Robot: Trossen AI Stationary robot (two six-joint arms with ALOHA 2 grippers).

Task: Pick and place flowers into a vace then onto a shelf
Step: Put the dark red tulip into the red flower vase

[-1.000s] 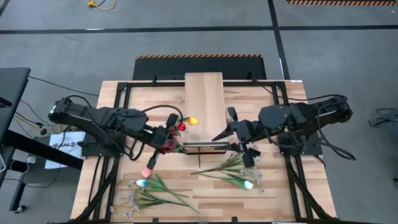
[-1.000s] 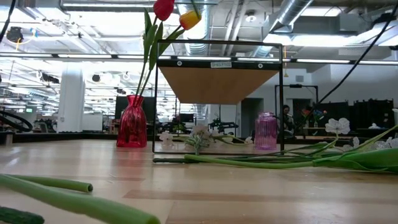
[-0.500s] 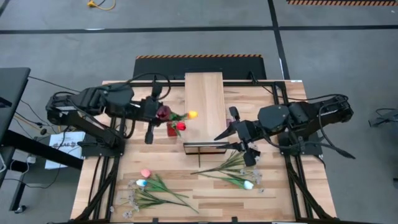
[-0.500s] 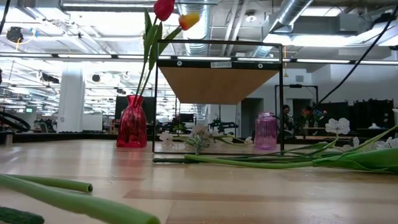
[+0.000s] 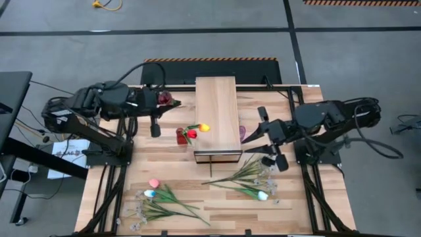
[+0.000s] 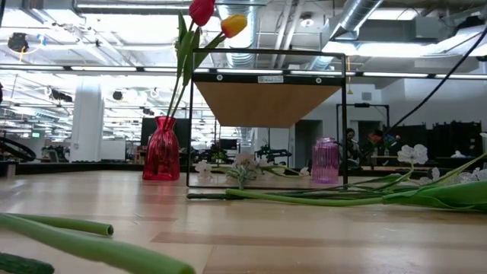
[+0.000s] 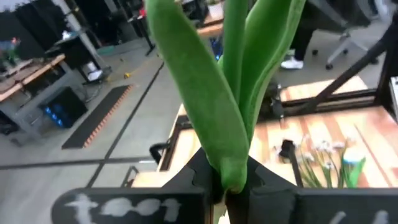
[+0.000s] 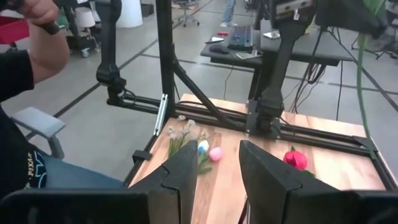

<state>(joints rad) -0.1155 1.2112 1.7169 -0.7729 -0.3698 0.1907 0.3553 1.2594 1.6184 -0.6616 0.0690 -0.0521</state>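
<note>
My left gripper (image 5: 158,100) is raised over the table's far left and is shut on a dark maroon tulip (image 5: 166,99). Its green leaves (image 7: 230,93) fill the left wrist view. A red vase (image 5: 182,137) stands left of the shelf (image 5: 216,112) on the table and holds a red and a yellow tulip (image 6: 202,11). A purple vase (image 5: 242,133) stands on the table right of the shelf. My right gripper (image 5: 263,135) is open and empty beside the purple vase. More flowers (image 5: 164,197) lie on the near part of the table. My left gripper pinches the maroon tulip's stem just below the base of its leaves (image 7: 227,183) between its two fingers. The tulip is lifted clear of the table. Its leaves and bloom reach upward from the fingers.
A second cluster of stems with a white tulip (image 5: 250,183) lies near right. A pink tulip (image 5: 154,183) lies near left. The shelf's black frame (image 6: 190,114) stands mid-table. A person's arm (image 8: 37,37) shows beyond the table in the right wrist view.
My left gripper has risen from beside the red vase and gone toward the table's far left, carrying the maroon tulip clear of the table. My right gripper has drawn back from the shelf's near end toward the table's right edge.
</note>
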